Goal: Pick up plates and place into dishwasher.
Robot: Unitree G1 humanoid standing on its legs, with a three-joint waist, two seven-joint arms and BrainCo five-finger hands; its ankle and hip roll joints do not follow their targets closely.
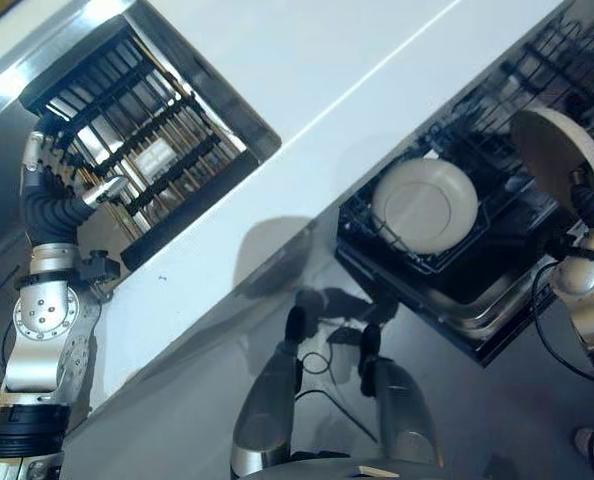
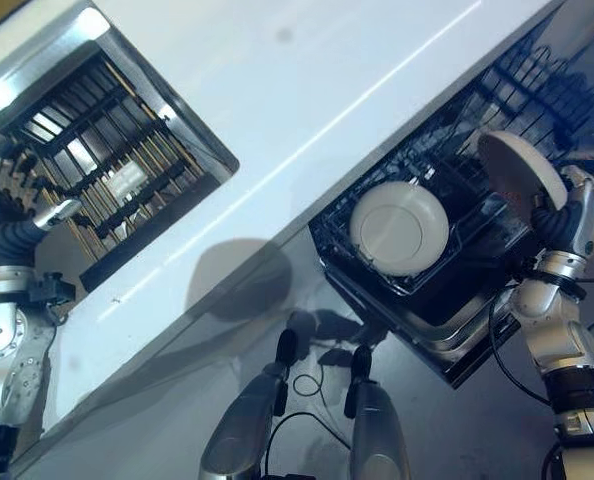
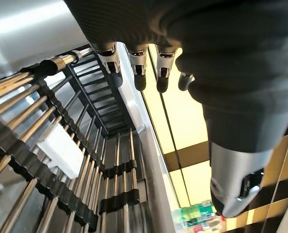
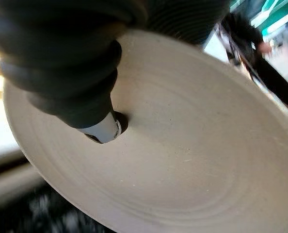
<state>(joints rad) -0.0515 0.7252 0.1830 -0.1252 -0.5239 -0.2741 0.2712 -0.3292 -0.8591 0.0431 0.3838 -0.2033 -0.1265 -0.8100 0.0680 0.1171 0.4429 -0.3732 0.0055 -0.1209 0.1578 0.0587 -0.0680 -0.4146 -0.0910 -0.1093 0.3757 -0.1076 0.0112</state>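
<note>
Placing is the step in hand: the right hand (image 2: 577, 215) grips a beige plate (image 2: 517, 165) by its edge, held on edge above the dishwasher rack (image 2: 377, 270); another plate (image 1: 425, 203) already lies in that rack; the next move, as I judge it, calls for lowering the held plate into a free slot beside it without knocking the first. The left hand (image 1: 52, 170) hangs over the drying rack (image 1: 147, 150) set in the white counter (image 1: 327, 70), fingers relaxed and holding nothing; the rack shows no plates, though its far end is cut off.
</note>
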